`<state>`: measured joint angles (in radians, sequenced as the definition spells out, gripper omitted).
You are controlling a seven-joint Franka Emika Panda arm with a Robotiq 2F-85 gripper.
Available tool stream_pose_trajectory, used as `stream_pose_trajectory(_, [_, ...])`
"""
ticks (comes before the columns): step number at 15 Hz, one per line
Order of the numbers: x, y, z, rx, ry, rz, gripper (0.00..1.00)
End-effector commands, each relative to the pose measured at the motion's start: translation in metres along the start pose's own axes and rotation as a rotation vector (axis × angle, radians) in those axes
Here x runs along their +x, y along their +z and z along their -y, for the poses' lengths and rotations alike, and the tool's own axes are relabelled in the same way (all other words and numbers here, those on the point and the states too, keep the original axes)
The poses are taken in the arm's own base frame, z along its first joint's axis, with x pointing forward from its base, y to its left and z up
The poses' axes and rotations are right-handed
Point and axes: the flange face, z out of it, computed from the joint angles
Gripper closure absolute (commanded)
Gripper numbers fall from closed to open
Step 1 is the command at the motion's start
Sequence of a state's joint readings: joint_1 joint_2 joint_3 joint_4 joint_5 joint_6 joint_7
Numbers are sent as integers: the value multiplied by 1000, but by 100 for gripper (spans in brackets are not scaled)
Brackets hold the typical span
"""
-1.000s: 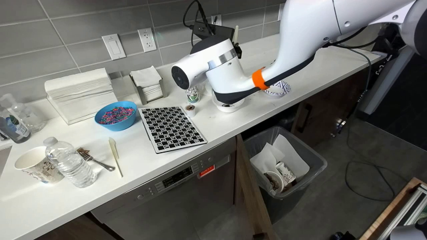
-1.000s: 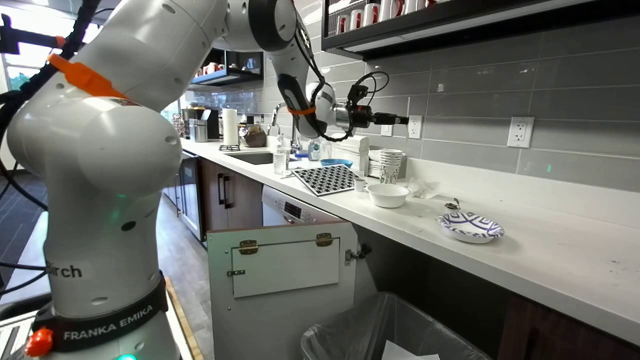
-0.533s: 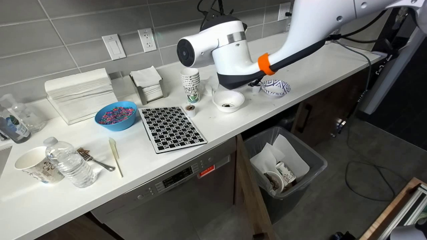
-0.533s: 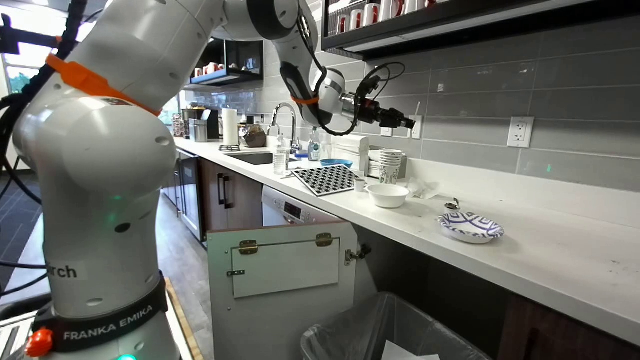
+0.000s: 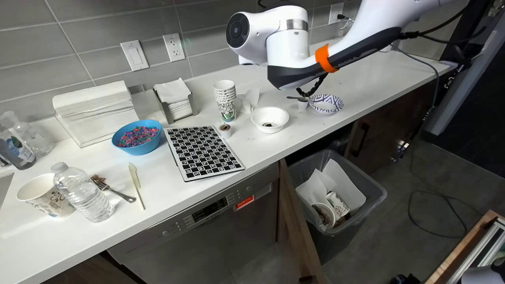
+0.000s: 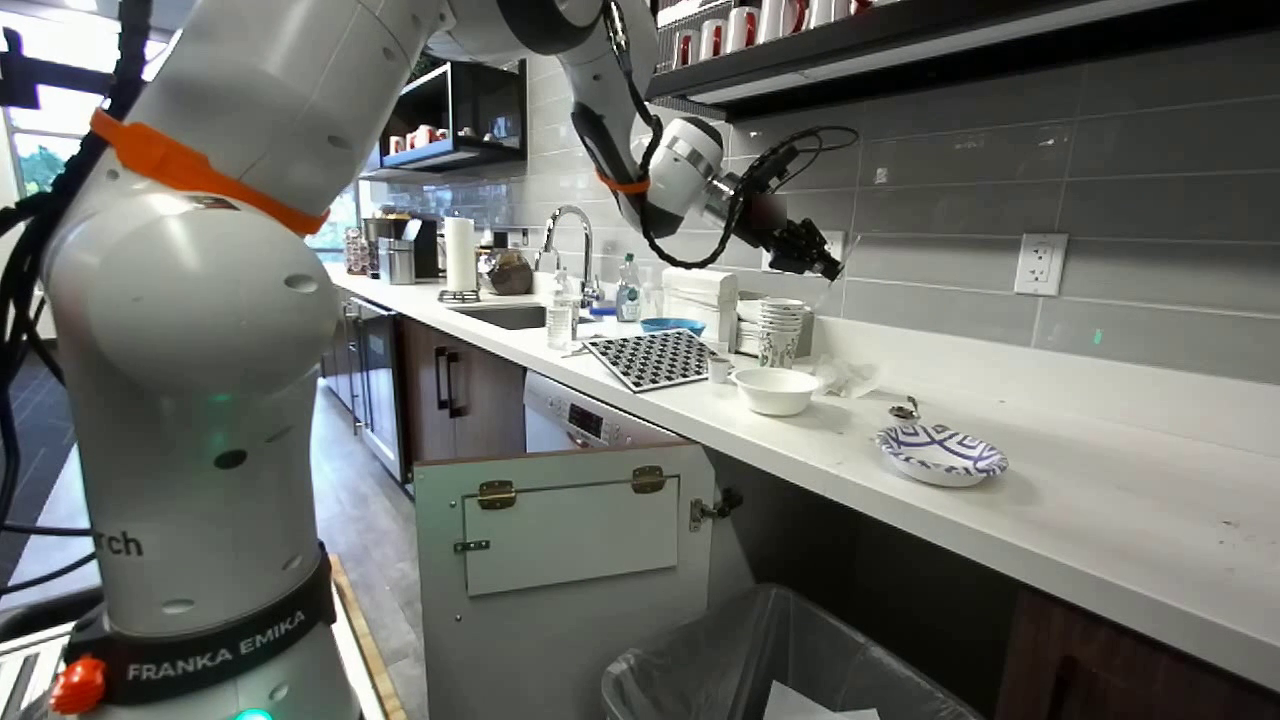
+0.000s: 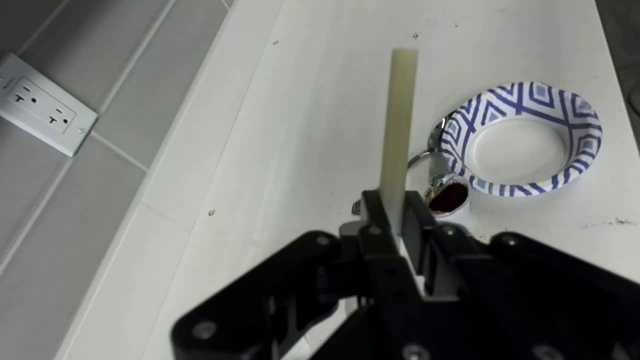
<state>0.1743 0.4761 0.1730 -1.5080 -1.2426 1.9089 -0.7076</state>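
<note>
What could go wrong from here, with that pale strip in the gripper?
Two risks stand out. The pale strip juts far out of the closed gripper, so it might twist or slip if its free end bumps something. Lower down, on the counter, a small cup with dark contents stands right beside the patterned bowl; if the strip were lowered there, it could perhaps tip the cup and cause a spill.

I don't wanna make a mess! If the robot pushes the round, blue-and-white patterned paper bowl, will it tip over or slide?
The bowl would probably slide rather than tip, since it sits wide and low. Its thin-looking rim suggests it's light for its size, and it might bend if the tool squeezed hard.
</note>
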Motion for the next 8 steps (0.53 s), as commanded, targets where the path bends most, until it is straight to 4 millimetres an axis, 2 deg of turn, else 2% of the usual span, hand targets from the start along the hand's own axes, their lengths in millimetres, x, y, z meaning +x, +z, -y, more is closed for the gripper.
stream_pose_trajectory(1, [-8, 4, 11, 60, 69, -82, 96])
stream_pose_trajectory(5, [-15, 12, 19, 152, 162, -144, 96])
stream_pose_trajectory(8, [-22, 18, 23, 211, 297, -165, 96])
